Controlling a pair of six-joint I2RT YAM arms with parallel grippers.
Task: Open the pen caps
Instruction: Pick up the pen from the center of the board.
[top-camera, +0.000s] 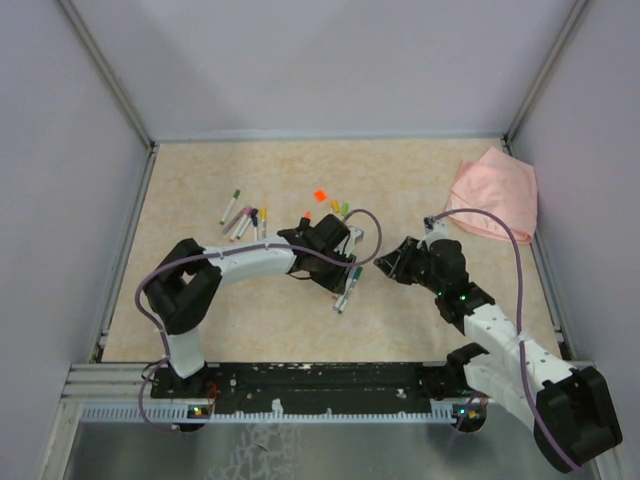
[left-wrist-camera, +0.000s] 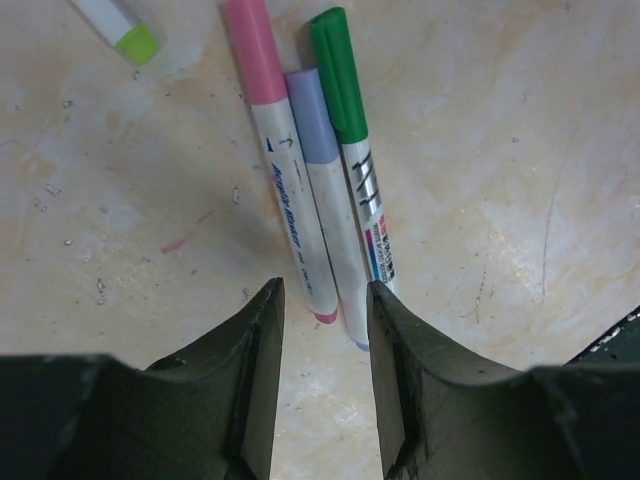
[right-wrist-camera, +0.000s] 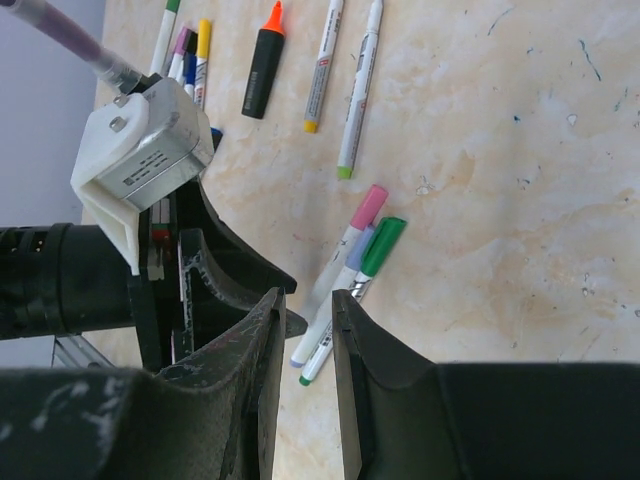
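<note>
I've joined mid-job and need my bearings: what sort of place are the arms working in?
Probably an enclosed robot test cell: plain grey panel walls on metal frame posts box in a beige marbled tabletop, and a black base rail carrying the arms runs along its near edge.

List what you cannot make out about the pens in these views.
Top view: the left arm covers most of the pink pen under the left pincer; caps in the far pile are too small to sort.
Left wrist view: the lime pen is cut off by the top edge; print on the green pen is blurred.
Right wrist view: the yellow-ended pen runs off the top edge; the left wrist camera hides part of that pile.
</note>
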